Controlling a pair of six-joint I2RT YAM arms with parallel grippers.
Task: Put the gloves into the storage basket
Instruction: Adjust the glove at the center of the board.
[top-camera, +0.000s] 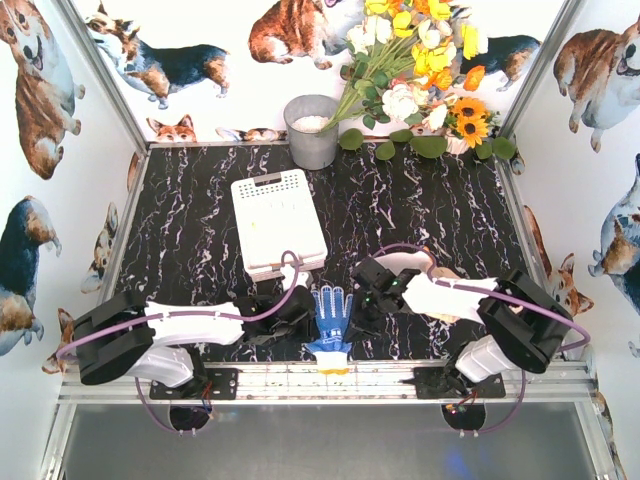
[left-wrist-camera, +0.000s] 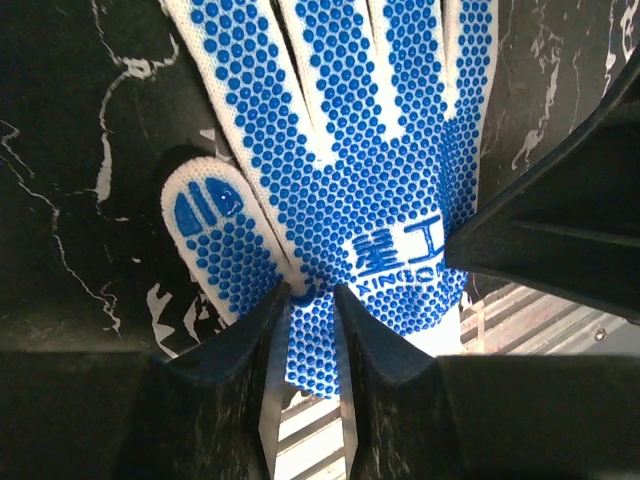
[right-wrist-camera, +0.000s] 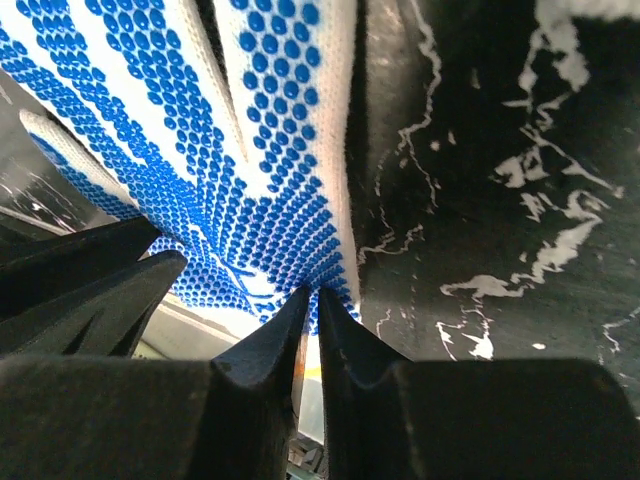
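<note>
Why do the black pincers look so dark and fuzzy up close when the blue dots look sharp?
Left wrist view: the left pincer sits right by the lens, so it comes out dark and soft while the blue-dotted glove is sharp. Right wrist view: the right pincer is dark too, dots bunched near it. Top view: evenly bright, all clear.

Grey bucket beside flowers; black marble table.

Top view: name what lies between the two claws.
The blue-dotted glove lies between the left claw and right claw, seen in the top view; both pinch it.
</note>
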